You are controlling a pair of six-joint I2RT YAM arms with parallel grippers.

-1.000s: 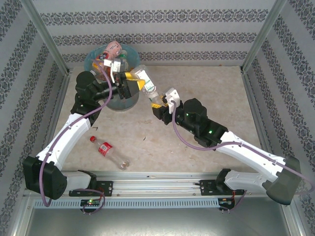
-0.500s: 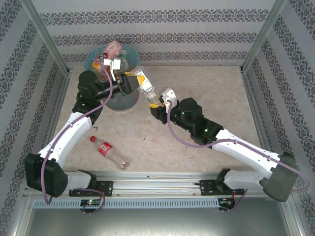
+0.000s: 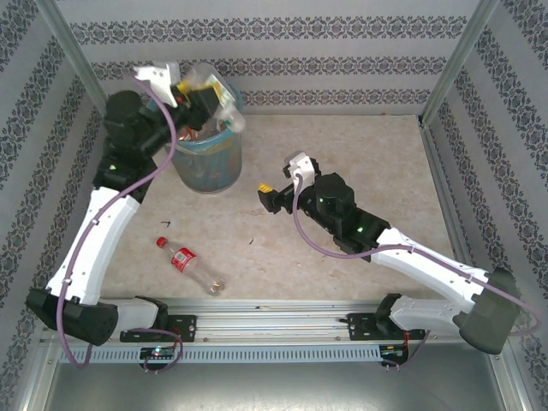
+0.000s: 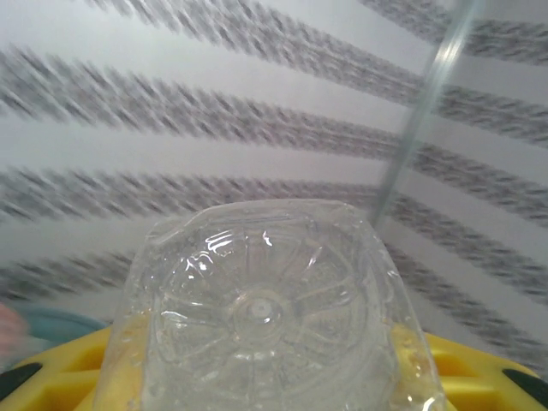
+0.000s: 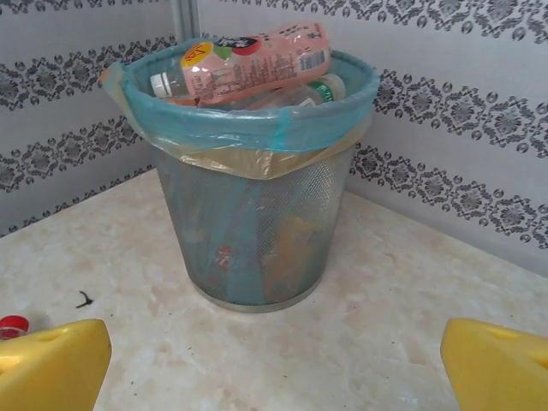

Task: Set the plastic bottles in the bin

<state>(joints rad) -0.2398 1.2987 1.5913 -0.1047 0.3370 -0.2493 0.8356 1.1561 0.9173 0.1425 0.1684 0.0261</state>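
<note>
The left hand [image 3: 195, 92] clenches a clear bottle [image 4: 265, 308] above the bin [image 3: 205, 163] at the table's far-left corner. The right hand [image 3: 267, 197] is released, mid-table. A red-capped bottle [image 3: 190, 265] lies near the near edge. It looks light, thin-walled and prone to rolling, so pinch its middle.

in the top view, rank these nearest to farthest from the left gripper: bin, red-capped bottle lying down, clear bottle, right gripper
1. clear bottle: between the left gripper's fingers, above the bin.
2. bin: just below, back left.
3. right gripper: centre, off to the right.
4. red-capped bottle: lying at the front left.
</note>
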